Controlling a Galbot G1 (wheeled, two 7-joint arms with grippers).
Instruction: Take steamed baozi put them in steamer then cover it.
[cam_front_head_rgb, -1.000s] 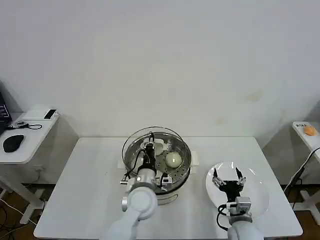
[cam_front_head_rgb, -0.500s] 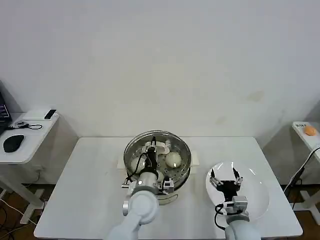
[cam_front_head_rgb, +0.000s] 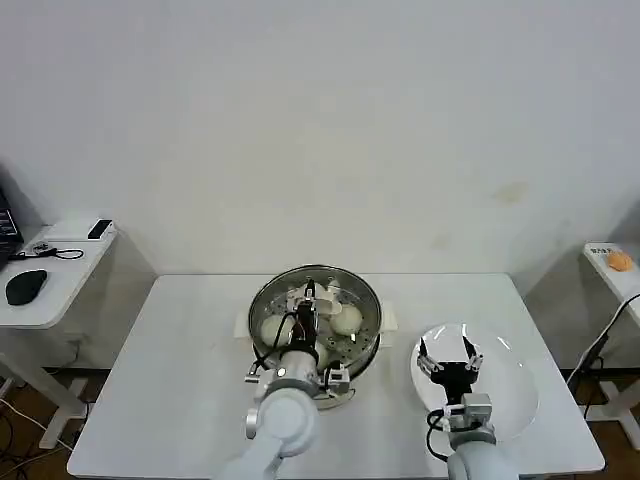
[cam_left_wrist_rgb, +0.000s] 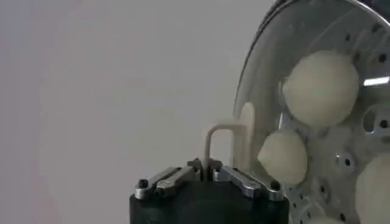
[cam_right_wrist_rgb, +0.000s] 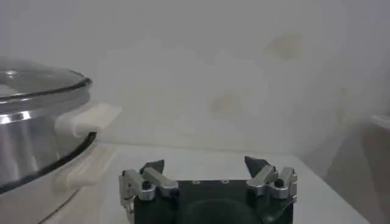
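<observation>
Baozi (cam_front_head_rgb: 346, 320) inside steamer (cam_front_head_rgb: 368, 338) mid-table, cover (cam_front_head_rgb: 340, 282) seated on top, left gripper (cam_front_head_rgb: 309, 297) pinching its handle, right gripper (cam_front_head_rgb: 447, 352) spread above plate (cam_front_head_rgb: 510, 392); only letting go left, apparently.

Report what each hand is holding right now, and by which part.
The left hand is shut on the round glass cover by its cream rectangular handle, over the steel steamer. The right hand is open over the white plate, holding nothing.

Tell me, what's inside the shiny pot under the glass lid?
Through the glass lid, white buns sit on the holed tray inside the pot. The left gripper on the lid's handle hides part of the inside.
</observation>
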